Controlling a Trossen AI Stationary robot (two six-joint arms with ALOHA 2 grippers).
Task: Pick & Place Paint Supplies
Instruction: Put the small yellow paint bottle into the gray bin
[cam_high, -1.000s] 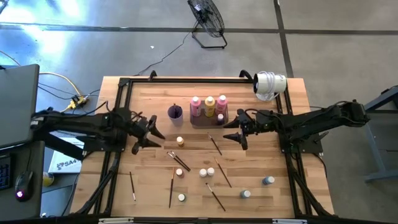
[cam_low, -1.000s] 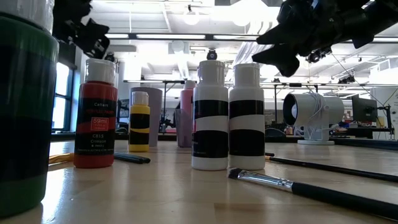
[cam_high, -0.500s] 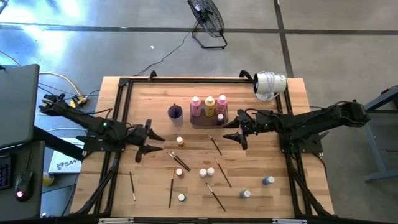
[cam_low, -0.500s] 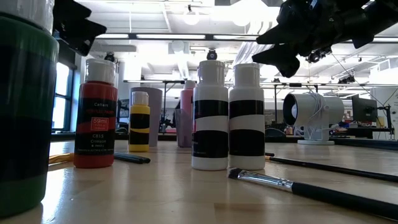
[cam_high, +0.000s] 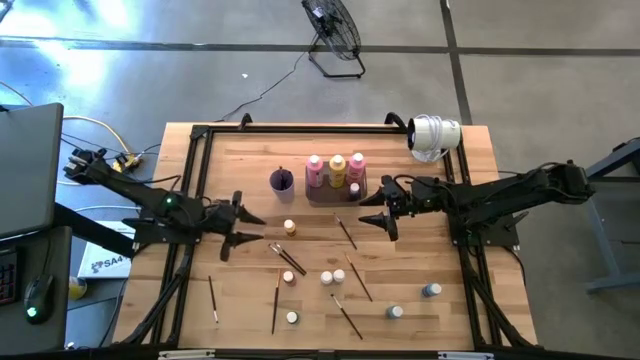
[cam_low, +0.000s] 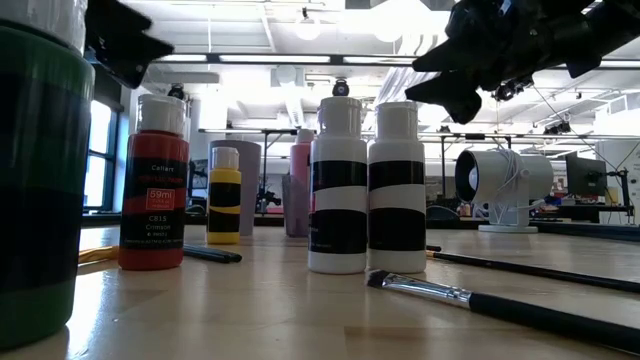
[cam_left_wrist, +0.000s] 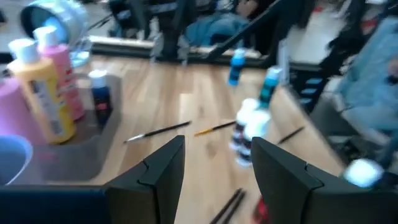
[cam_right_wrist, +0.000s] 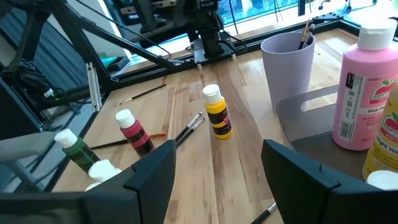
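Both dark two-finger grippers, left gripper and right gripper, hover wide and empty above the wooden bench near the dark grey rectangular tray at its far edge.

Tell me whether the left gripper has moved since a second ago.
Yes. The left gripper, jaws open, turned while staying in about the same place.

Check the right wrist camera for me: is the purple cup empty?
No. In the right wrist view a paintbrush stands inside the purple cup, its tip sticking up above the rim.
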